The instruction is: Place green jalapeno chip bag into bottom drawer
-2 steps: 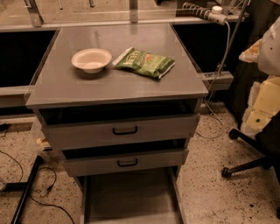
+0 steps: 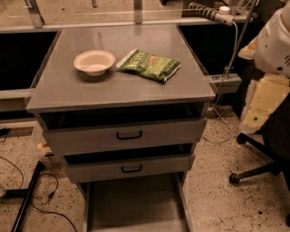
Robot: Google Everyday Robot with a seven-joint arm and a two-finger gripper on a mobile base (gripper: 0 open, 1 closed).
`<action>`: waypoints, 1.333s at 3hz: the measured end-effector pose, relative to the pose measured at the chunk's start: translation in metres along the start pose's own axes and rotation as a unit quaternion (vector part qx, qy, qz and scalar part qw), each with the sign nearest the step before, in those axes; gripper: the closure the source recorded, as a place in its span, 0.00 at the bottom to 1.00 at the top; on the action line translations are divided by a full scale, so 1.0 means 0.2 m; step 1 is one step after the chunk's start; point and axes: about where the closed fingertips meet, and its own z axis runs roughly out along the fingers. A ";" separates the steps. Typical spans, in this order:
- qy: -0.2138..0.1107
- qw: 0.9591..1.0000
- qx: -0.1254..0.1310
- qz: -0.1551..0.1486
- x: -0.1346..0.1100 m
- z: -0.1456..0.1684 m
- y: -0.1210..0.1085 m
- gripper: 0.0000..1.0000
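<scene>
The green jalapeno chip bag [image 2: 149, 65] lies flat on the grey cabinet top [image 2: 122, 90], just right of a white bowl [image 2: 94, 62]. The bottom drawer [image 2: 133, 204] is pulled out at the foot of the cabinet, a wide shallow tray with low side rails, and nothing shows in it. My gripper is in view. It shows with a white segment of my arm [image 2: 274, 43] at the right edge, well right of the bag and apart from the cabinet.
Two black-handled drawers [image 2: 129, 135] [image 2: 131, 168] sit slightly open above the bottom drawer. A black office chair base [image 2: 258, 170] stands on the speckled floor at the right. Cables and a black stand leg [image 2: 27, 199] lie at the left. A power strip [image 2: 210, 12] hangs at the back right.
</scene>
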 end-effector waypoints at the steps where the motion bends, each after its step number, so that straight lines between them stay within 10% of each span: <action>1: -0.034 0.999 0.006 -0.027 -0.18 0.03 -0.10 0.00; 2: -0.083 0.994 0.029 -0.059 -0.36 0.04 -0.20 0.00; 4: -0.218 0.971 0.066 -0.077 -0.60 0.21 -0.45 0.00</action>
